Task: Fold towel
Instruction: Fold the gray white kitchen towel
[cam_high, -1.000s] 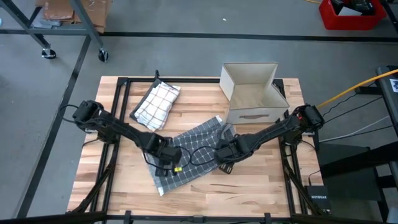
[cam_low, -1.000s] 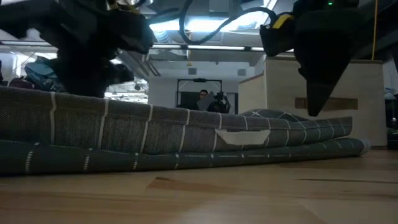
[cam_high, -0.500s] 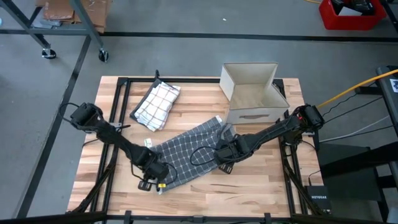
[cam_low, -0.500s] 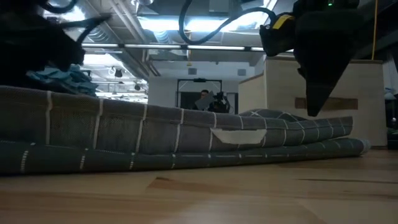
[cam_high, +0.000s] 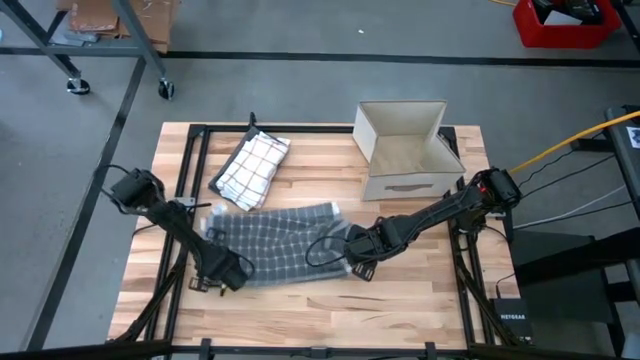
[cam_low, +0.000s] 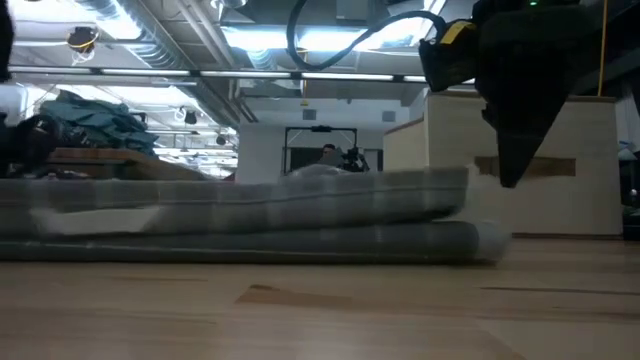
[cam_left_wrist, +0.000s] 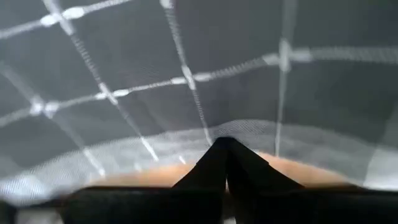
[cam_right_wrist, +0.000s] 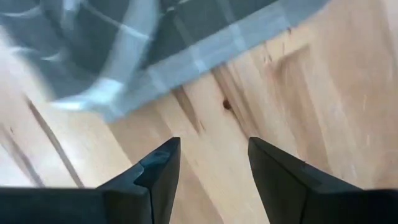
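We see the wooden surface (cam_high: 400, 300) filling the middle of the high view, with a black frame along its edges. On its far right part stands an open cardboard box (cam_high: 405, 150), the biggest thing on it.

Next in size comes the grey checked towel (cam_high: 270, 240), lying flat across the middle of the surface, its long side running left to right; in the low view it lies as a flat, low band (cam_low: 250, 215) in two layers. Behind it, towards the far left, sits a smaller white checked cloth (cam_high: 250, 165), folded and almost touching the grey one.

The left tool (cam_high: 222, 272) is at the towel's near left corner, pressed together; its wrist view shows the fingertips (cam_left_wrist: 225, 163) closed on the edge of the grey fabric (cam_left_wrist: 186, 68), so we take it to be pinching the towel. The right tool (cam_high: 358, 262) hangs at the towel's near right end with its fingers (cam_right_wrist: 158, 171) spread above bare wood, the towel's edge (cam_right_wrist: 186, 50) just beyond them, not touching.
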